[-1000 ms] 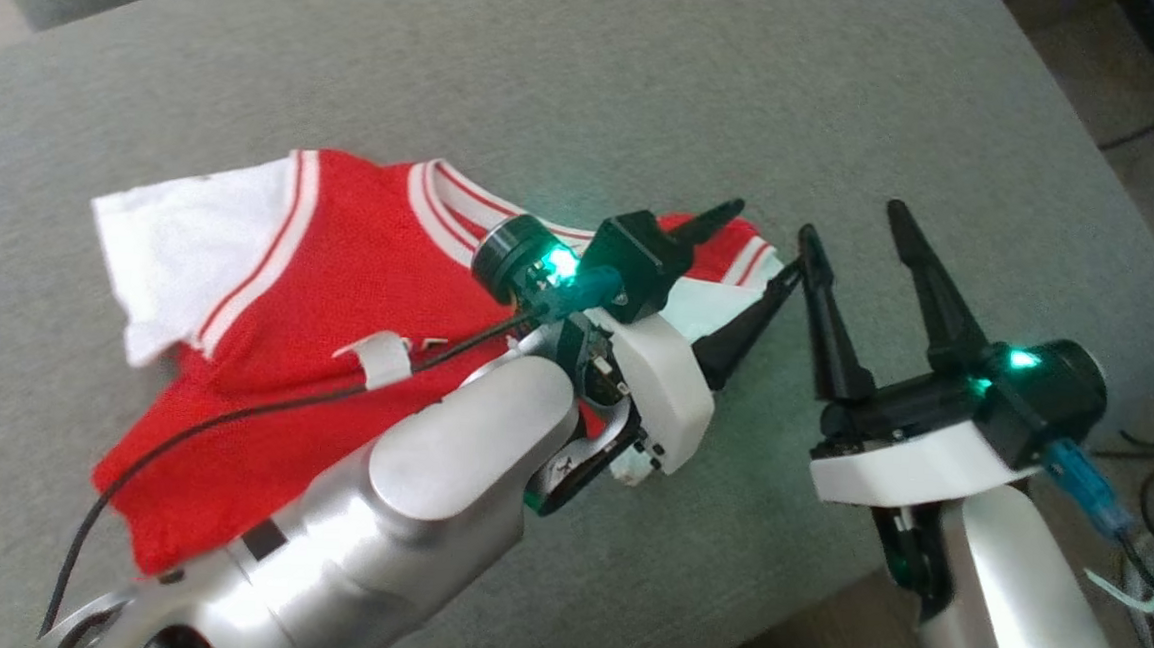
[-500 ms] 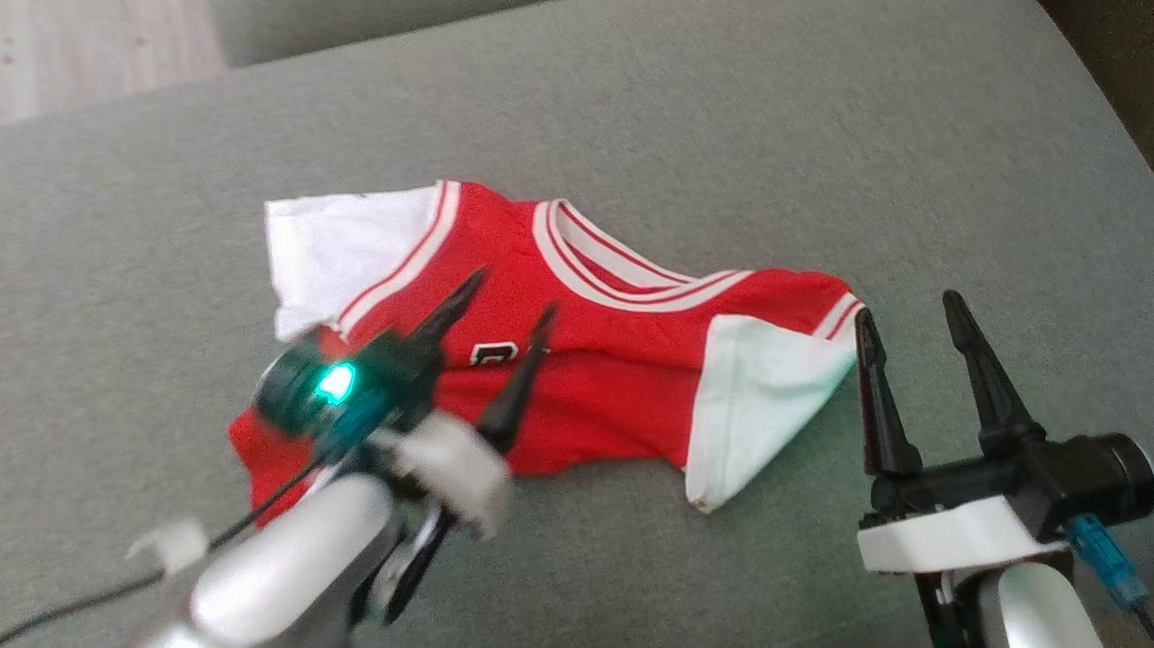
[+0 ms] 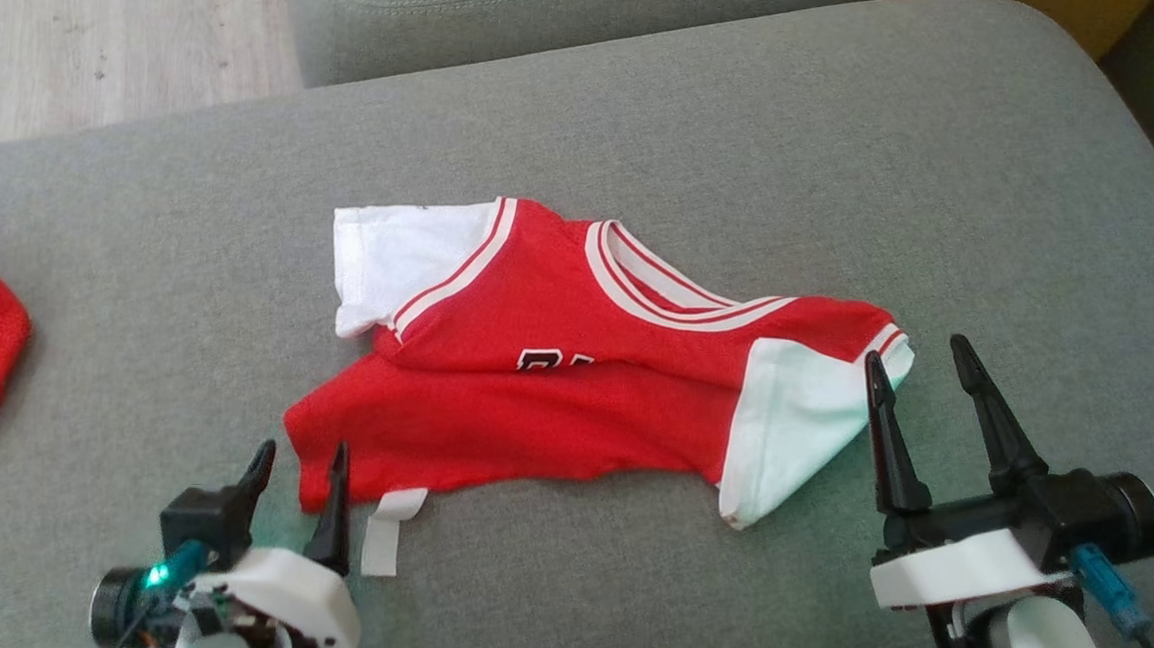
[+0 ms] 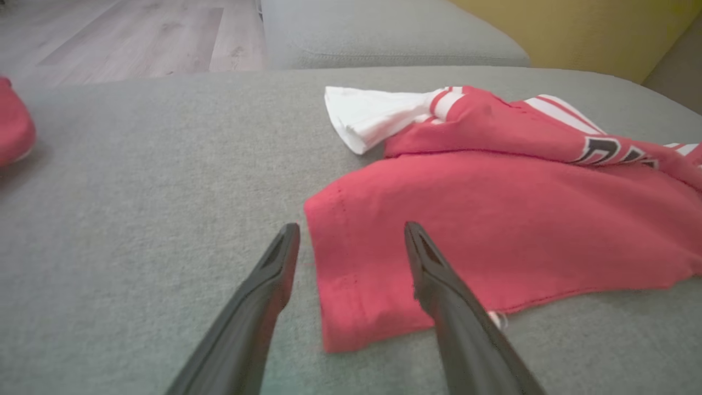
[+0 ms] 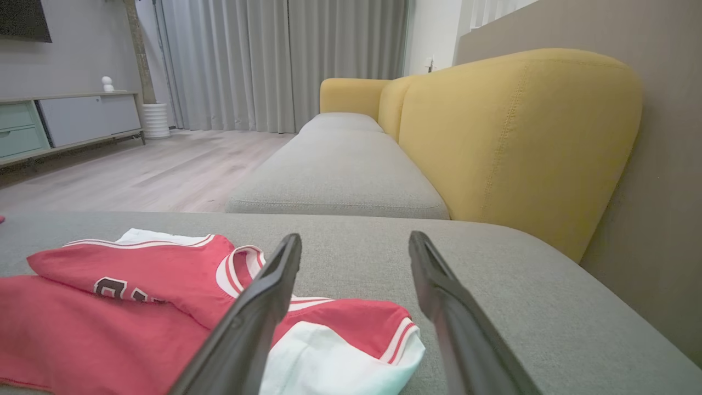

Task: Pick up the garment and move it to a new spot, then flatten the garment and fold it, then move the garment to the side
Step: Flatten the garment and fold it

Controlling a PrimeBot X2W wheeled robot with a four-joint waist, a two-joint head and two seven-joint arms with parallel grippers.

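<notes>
The red fabric jersey with white sleeves (image 3: pixel 573 394) is laid rumpled at the middle of the grey sofa cushion (image 3: pixel 847 160). Toward the cushion's front edge, the left gripper (image 3: pixel 304 448) and right gripper (image 3: pixel 914 347) are held spread and empty. Flattening is probably best served if hem corner and sleeve are pinched low and drawn apart evenly.

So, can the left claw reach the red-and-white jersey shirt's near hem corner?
Probably yes: the open left claw points at that hem corner of the red-and-white jersey shirt, with nothing between them.
</notes>
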